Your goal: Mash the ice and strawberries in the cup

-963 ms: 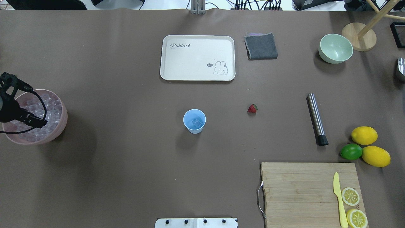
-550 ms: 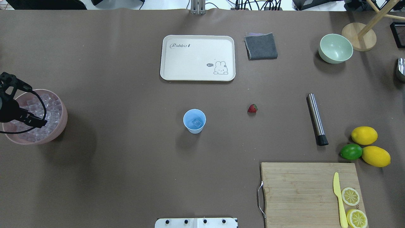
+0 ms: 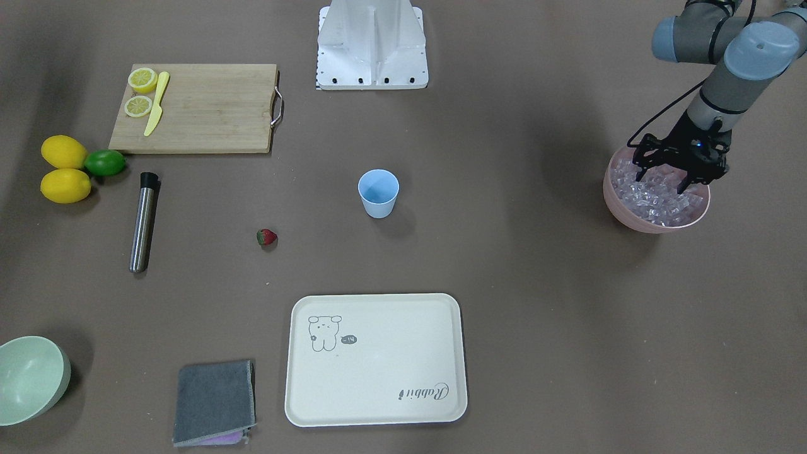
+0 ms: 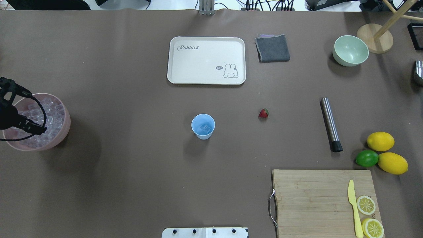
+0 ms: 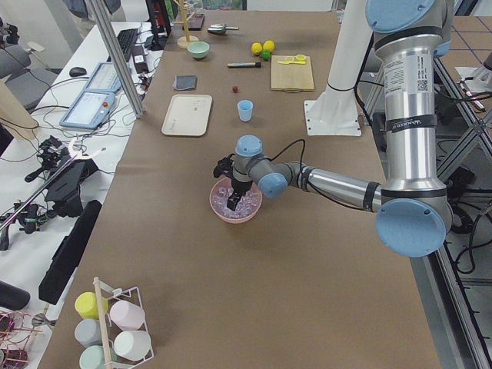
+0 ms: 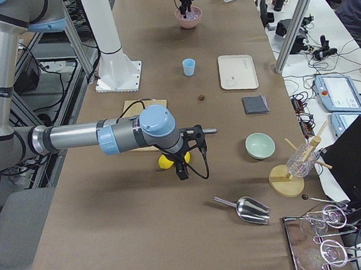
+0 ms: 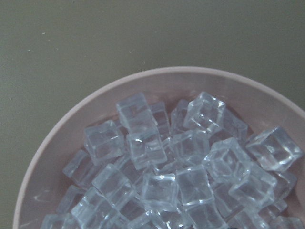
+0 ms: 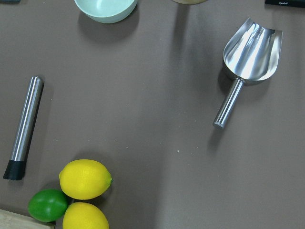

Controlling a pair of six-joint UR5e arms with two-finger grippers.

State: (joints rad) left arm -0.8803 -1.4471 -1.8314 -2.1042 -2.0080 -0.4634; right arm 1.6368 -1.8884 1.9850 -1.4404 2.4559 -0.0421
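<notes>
Brown tabletop seen from above; a small light-blue cup stands upright near the middle w/ one clear ice cube lying in its bottom. Far off to the cup's L sits a pink bowl heaped w/ ice; my L fingers point down into that bowl, spread apart, tips among the top cubes; can't tell if a cube sits between them. One red strawberry w/ a green cap lies on the tabletop to the cup's R, well apart from it, nothing touching it. Further R of the cup than the berry: a steel muddler lying flat, black end toward me; past that, two lemons and a lime bunched together. Beyond the cup, away from me: a cream tray w/ a rabbit drawing; a folded grey cloth just R of it. R of the cup and nearer me: a wooden board w/ a yellow knife and two lemon slices. My R fingers hover far out to the cup's R, near the lemons; shown only side-on, so can't tell if open or closed.
</notes>
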